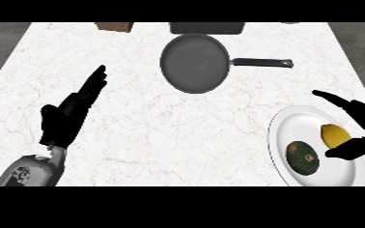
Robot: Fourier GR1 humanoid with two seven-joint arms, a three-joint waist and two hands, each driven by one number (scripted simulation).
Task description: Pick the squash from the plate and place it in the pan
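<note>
A white plate (292,125) lies at the counter's lower right. On it rest a dark green squash (302,157) and, to its right, a yellow fruit (333,134). My right hand (349,110) comes in from the right edge over the plate, fingers spread above the yellow fruit and thumb below it, touching neither item that I can see. A dark grey pan (194,63) sits at the top centre, its black handle (262,62) pointing right. My left hand (70,117) rests open at the lower left, fingers pointing up.
A brown block (115,26) and a dark rectangular object (206,27) stand along the counter's far edge. White marble counter (157,125) stretches between plate and pan.
</note>
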